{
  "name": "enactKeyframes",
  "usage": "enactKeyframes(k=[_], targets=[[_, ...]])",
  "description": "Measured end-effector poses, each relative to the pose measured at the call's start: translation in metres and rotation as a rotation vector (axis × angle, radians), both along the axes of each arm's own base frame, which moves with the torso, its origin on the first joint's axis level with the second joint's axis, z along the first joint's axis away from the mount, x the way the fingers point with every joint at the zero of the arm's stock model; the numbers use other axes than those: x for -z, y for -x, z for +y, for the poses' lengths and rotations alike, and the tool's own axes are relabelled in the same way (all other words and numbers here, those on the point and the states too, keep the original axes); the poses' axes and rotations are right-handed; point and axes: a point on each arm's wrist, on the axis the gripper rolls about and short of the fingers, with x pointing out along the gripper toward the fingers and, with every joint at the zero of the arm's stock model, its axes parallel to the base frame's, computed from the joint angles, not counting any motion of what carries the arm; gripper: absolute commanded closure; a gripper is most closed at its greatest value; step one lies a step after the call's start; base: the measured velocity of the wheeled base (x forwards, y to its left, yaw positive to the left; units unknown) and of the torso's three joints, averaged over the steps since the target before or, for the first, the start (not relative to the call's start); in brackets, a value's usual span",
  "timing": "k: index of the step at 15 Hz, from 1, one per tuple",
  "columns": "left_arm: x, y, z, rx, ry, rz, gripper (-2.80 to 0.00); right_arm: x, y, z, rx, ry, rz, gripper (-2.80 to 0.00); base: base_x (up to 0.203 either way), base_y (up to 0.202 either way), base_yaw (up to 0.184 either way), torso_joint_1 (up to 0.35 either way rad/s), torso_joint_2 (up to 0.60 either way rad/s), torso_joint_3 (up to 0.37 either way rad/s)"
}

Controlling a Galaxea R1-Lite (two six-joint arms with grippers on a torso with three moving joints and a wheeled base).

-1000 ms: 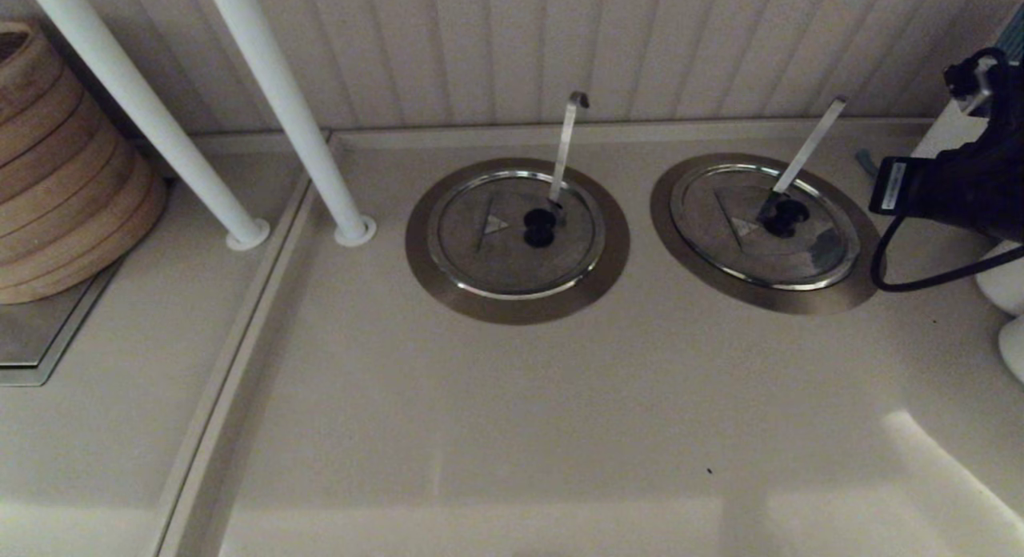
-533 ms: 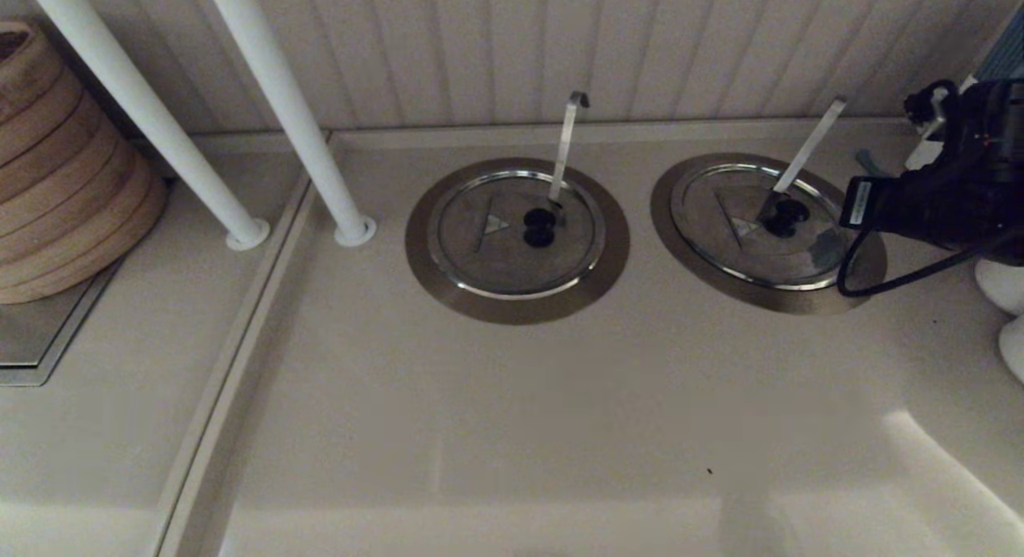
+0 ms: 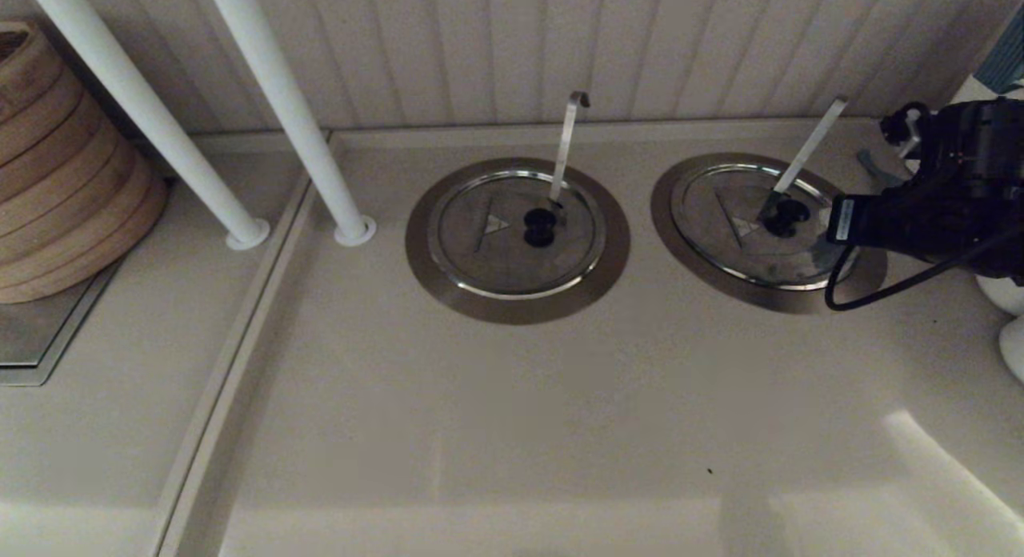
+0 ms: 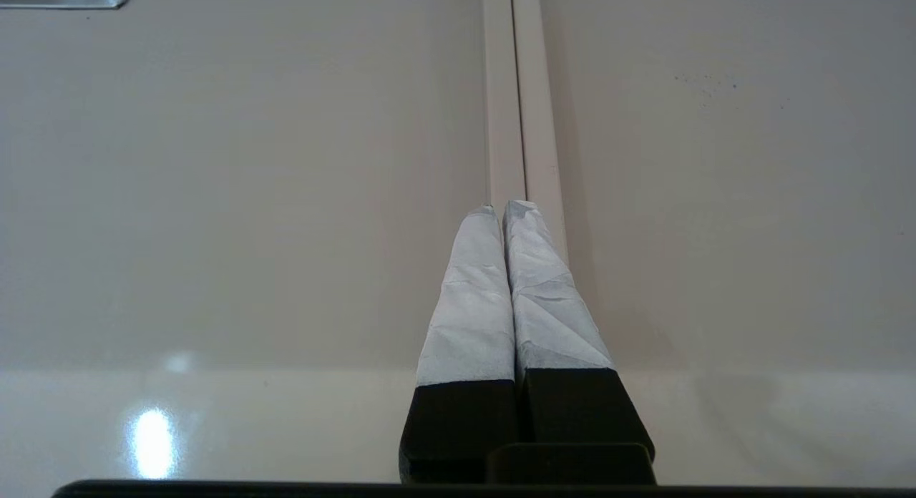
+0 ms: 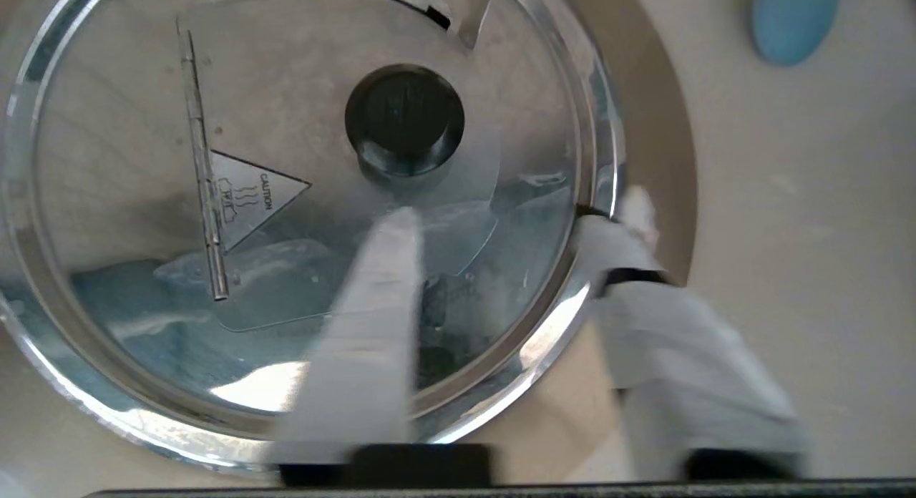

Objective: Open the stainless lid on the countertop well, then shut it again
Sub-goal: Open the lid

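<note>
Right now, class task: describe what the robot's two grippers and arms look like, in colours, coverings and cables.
The right arm is black, with a white label and a looping black cable. The right gripper has pale wrapped fingers. The left gripper has tapered fingers wrapped in crinkled pale grey tape over black bases.

head view: dim overall, warm grey cast; brighter patch on countertop [image 3: 944, 461] at near right, pale band along near edge
shadows: soft, diffuse; ring flange of countertop well [image 3: 688, 261] reads mid taupe-brown
left wrist view: evenly lit, sharp; small round glare spot on counter near the frame's lower left; faint shadow beside left gripper [image 4: 504, 208], fingers pressed together
right wrist view: brightest of the three; stainless lid [image 5: 286, 197] mirror-like, bluish reflections, white glare along rim
blur: right gripper [image 5: 515, 219] fingers smeared, edges soft, spread apart; black knob [image 5: 404, 119] and caution triangle [image 5: 250, 197] stay readable
edges: no clear distortion seen
</note>
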Motion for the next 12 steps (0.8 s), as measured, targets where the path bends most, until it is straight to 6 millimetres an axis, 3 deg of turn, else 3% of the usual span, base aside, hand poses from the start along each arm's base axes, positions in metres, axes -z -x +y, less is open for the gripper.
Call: enactKeyframes(k=[12], targets=[[0.000,0.000,0.000,-0.001,0.000,0.000,0.00,0.016,-0.011,0.004,-0.062,-0.028,-0.106,-2.80,0.000,0.000,0.000,0.000,0.00,0.000]])
